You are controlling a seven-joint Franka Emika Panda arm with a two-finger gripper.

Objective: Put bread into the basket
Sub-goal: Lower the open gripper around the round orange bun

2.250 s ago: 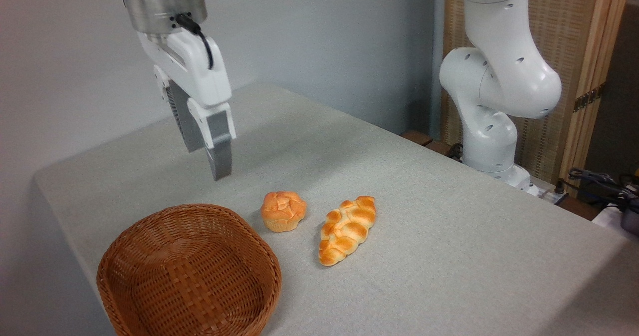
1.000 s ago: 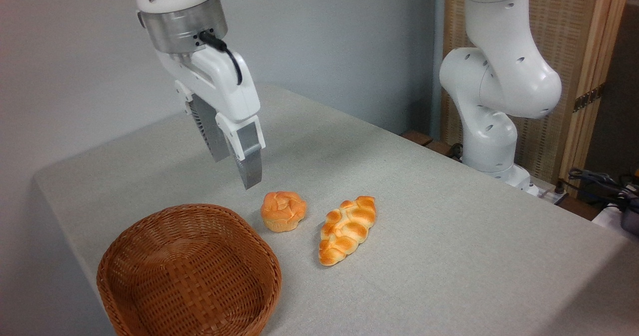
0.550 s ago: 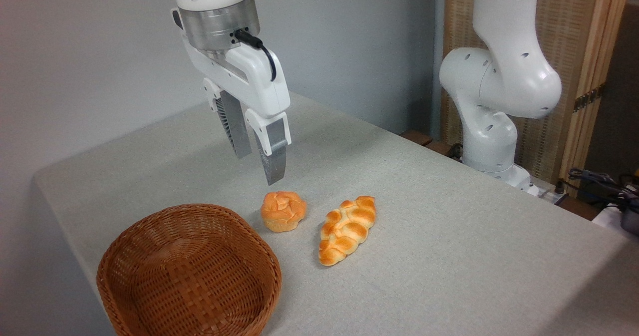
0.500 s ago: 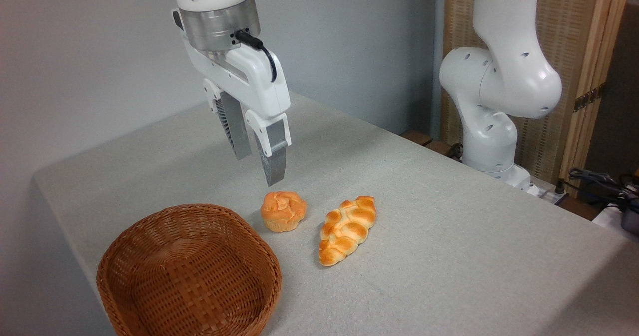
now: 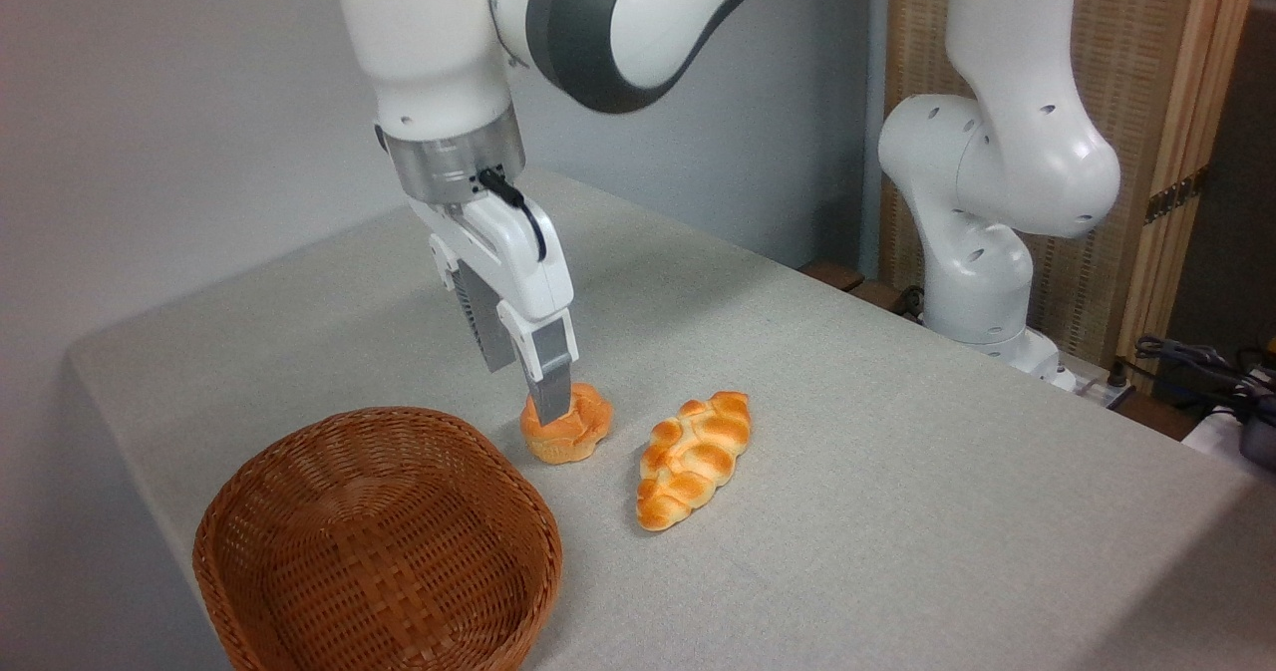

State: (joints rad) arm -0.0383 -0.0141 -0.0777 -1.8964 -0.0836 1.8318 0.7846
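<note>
- One bun [image 5: 570, 429], the bread to be moved, sits on the grey surface [image 5: 897, 511], just off the basket [image 5: 377, 546] rim at about 2 o'clock from the basket's middle.
- Straight above it stands the pincer [image 5: 538, 402], pointing down, its front finger overlapping the bun's near-left top; the rear finger sits behind.
- The fingers do not straddle the bun, and they stand wide open; whether they touch its top cannot be told from this angle.
- Round, the bun has no long axis to line up with.
- At the bun's 3 o'clock lies a braided loaf [image 5: 692, 457], near but apart.
</note>
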